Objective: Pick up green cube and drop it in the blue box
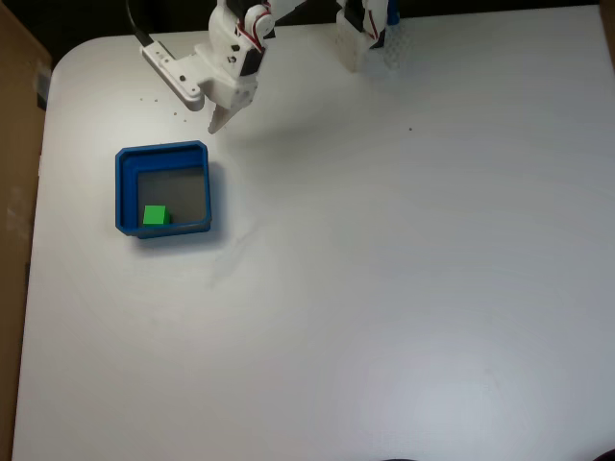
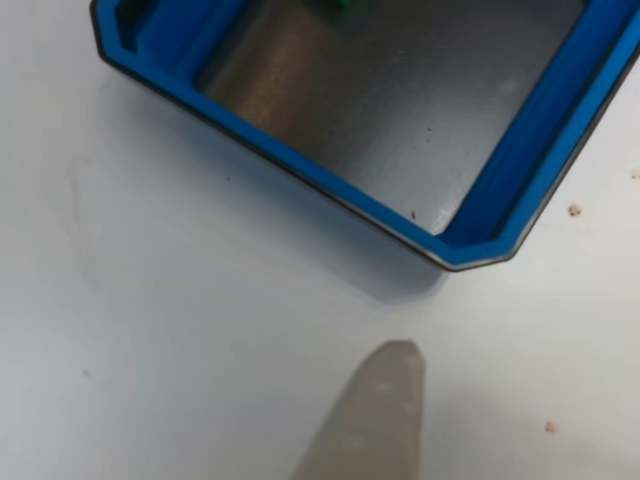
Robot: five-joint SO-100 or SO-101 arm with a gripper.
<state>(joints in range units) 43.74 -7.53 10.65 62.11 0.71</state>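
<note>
The green cube [image 1: 154,215] lies inside the blue box [image 1: 124,187], in the near-left corner of its grey bottom as the fixed view shows it. My white gripper [image 1: 218,125] hangs above the table just beyond the box's far-right corner, apart from box and cube, its fingers partly open with nothing between them. In the other view one pale fingertip [image 2: 392,372] pokes up from the bottom edge, short of the blue box [image 2: 520,170]. A sliver of the green cube [image 2: 347,6] peeks in at the top edge.
A white bracket with a black cable [image 1: 171,69] lies left of the arm. A white and blue mount [image 1: 367,34] stands at the table's far edge. A brown board [image 1: 14,144] borders the left side. White tabletop stretches right of the box and toward the front.
</note>
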